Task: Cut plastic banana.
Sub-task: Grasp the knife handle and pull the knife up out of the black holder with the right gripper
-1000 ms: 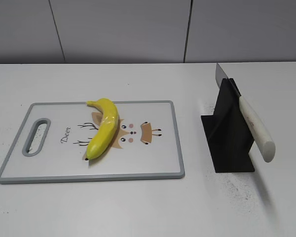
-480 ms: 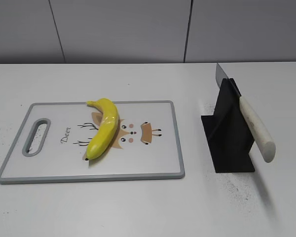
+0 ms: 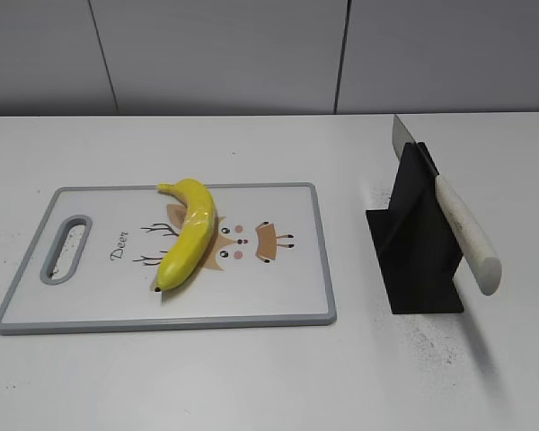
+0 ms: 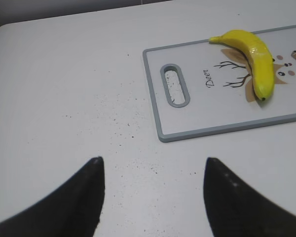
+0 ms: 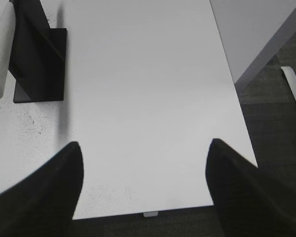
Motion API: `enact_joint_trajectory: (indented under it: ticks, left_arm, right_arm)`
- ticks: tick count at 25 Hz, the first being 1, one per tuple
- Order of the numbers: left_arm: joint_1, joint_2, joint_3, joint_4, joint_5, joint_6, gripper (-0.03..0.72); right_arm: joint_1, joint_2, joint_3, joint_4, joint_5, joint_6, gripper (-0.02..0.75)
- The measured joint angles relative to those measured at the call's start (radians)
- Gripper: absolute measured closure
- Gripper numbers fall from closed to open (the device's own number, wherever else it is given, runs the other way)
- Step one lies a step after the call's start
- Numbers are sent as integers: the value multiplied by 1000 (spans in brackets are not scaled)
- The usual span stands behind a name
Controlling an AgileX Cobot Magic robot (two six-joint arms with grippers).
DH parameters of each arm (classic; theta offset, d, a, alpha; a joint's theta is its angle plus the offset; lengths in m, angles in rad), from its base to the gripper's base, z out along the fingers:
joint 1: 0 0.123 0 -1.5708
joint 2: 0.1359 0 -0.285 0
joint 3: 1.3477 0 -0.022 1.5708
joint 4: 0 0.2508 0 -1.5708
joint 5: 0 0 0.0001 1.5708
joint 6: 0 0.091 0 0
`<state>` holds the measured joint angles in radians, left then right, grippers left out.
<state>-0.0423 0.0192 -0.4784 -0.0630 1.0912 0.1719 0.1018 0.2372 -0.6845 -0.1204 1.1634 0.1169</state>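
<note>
Glossy yellow plastic banana (image 3: pixel 189 233) lies diagonally on grey-rimmed white cutting board (image 3: pixel 251 316), ready for cutting. White-handled knife (image 3: pixel 465 232) rests in black stand (image 3: pixel 413 247). My left gripper (image 4: pixel 153 197) and right gripper (image 5: pixel 144 192) hang spread apart, empty.

Left gripper (image 4: pixel 153 197): two matte black fingers (image 4: pixel 76 207), broad at the base and tapering to blunt rounded tips, smooth-faced.

Left finger surface: a few pale specks on the right-hand one; no screws, cables or markings in sight.

Right gripper (image 5: pixel 144 190): two fingers (image 5: pixel 42 190) of the same black, wedge-shaped with curved inner edges and rounded tips.

Right finger surface: plain and dull, slightly blurred; no lettering or fasteners can be made out.

Arms: not visible from the exterior camera.
</note>
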Motion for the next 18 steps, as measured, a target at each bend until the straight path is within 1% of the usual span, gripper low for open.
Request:
enact_joint_trajectory:
  ticks: [3,8,18]
  left_arm:
    - [0,0,0,0,0,-2,78]
    - [0,0,0,0,0,-2,85]
    - [0,0,0,0,0,-4,95]
  right_arm:
    - [0,153,-105,1,41,21,153]
    - [0,398,-256,18,48,25,153]
    - [0,816,-398,186,50,-13,153]
